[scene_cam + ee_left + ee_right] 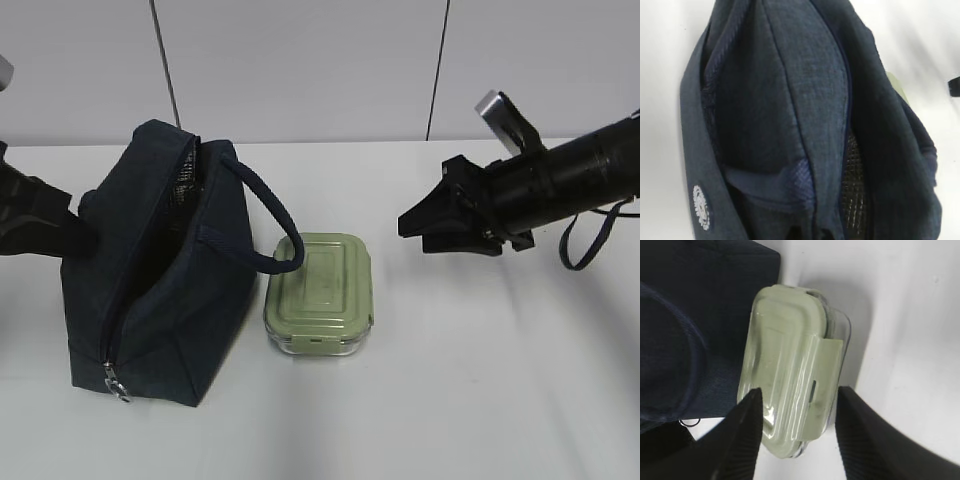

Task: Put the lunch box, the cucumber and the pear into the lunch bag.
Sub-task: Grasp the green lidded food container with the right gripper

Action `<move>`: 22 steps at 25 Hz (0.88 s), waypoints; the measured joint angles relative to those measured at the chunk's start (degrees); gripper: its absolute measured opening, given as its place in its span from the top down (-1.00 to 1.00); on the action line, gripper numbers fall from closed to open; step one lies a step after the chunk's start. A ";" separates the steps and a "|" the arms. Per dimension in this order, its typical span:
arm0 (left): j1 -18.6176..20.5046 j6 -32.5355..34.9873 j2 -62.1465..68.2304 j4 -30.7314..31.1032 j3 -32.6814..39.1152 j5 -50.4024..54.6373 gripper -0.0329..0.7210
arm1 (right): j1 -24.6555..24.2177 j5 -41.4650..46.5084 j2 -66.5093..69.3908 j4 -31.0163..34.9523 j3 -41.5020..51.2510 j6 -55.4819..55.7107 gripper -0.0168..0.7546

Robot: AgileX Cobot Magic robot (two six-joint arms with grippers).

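While above the lunch box (792,372), right tool (797,427) spread (tilted downward).

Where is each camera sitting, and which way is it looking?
Exterior view: looks down at a slant across the table at the lunch bag and lunch box; both arms show.
Left wrist view: close against the lunch bag; no pincer shows.
Right wrist view: looks down on the lunch box between the open right pincer fingers.
All three views share the bag.
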 joint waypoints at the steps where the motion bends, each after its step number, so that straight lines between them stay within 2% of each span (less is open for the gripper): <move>1: 0.00 0.00 0.00 0.00 0.00 0.00 0.91 | -0.11 0.71 2.01 1.82 0.34 -1.26 -0.01; 7: 0.00 0.00 0.00 0.00 0.00 0.00 0.91 | -0.11 4.72 10.85 9.92 0.38 -7.00 -0.09; 14: 0.00 0.00 0.00 0.00 0.00 0.00 0.91 | -0.11 5.39 12.97 12.42 0.38 -11.49 -0.58; 22: 0.00 0.00 0.00 0.00 0.00 0.00 0.91 | 0.68 7.44 15.17 15.27 -0.11 -13.53 -0.64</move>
